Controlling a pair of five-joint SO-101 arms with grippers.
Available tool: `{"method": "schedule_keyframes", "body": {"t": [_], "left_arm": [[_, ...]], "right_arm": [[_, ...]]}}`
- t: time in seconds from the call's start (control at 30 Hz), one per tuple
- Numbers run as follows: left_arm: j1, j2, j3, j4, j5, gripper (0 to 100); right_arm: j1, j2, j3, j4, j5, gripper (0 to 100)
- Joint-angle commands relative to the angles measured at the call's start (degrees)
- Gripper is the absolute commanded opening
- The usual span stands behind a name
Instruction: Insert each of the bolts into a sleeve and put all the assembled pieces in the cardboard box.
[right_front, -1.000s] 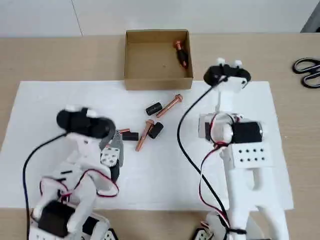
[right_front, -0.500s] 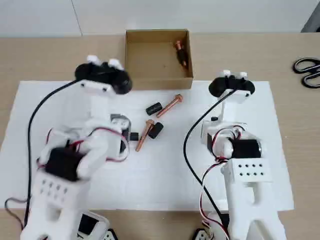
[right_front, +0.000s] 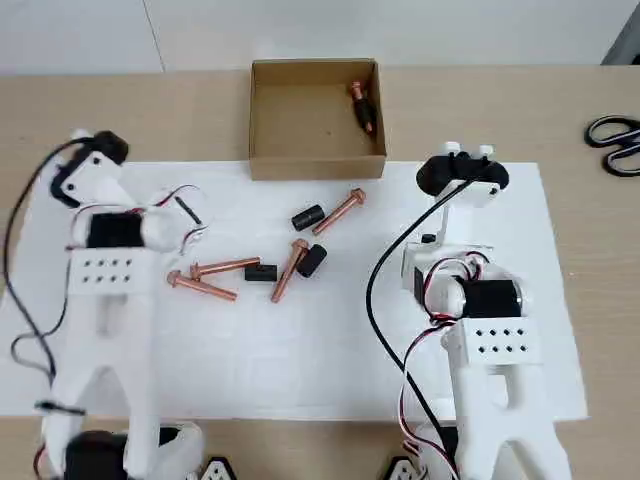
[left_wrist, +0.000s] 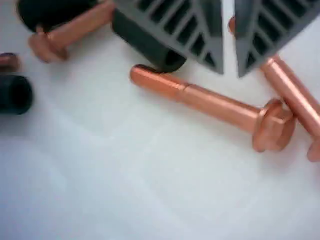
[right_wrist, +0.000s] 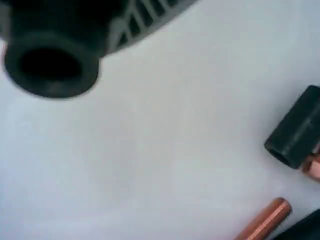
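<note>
My left gripper (left_wrist: 230, 70) hangs open by a narrow gap, nothing between its grey fingers (left_wrist: 190, 30), just above two copper bolts (left_wrist: 215, 105) (left_wrist: 290, 95) lying on the white paper. From above, these bolts (right_front: 225, 267) (right_front: 202, 285) lie beside the left arm. My right gripper (right_wrist: 75, 25) is shut on a black sleeve (right_wrist: 50, 62), its hollow end facing the camera. Loose sleeves (right_front: 308, 216) (right_front: 312, 260) (right_front: 261, 272) and further bolts (right_front: 340, 212) (right_front: 289, 270) lie mid-table. The cardboard box (right_front: 252, 110) at the back holds one assembled piece (right_front: 362, 107).
White paper (right_front: 300, 360) covers the wooden table, with bare wood along the back. Scissors (right_front: 615, 140) lie at the far right edge. The right arm (right_front: 470, 290) stands right of the parts, the left arm (right_front: 110, 270) at the paper's left side.
The left arm has swung from over the middle parts back to the left side, uncovering two bolts. The right arm drew back slightly, then held still.
</note>
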Motion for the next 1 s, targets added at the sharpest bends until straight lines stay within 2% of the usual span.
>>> {"method": "schedule_keyframes", "body": {"t": [0.0,0.13,0.43,0.67,0.97], "left_arm": [[1.1,5.0,-2.6,-0.9,0.3,1],[0.3,9.2,-3.1,-0.8,0.3,1],[-0.7,9.9,-4.1,-0.8,0.4,1],[-0.6,9.9,-4.1,2.3,3.2,18],[1.3,10.3,-4.1,-1.3,3.2,18]], "right_arm": [[0.2,-1.7,-0.4,-1.2,0.4,0.5],[0.3,-1.7,-0.3,-1.0,0.4,0.5],[0.3,-1.7,-0.3,-1.0,0.4,0.5],[0.3,-1.7,-0.3,-1.1,0.4,0.5],[0.3,-1.7,-0.3,-1.2,0.4,0.5]]}}
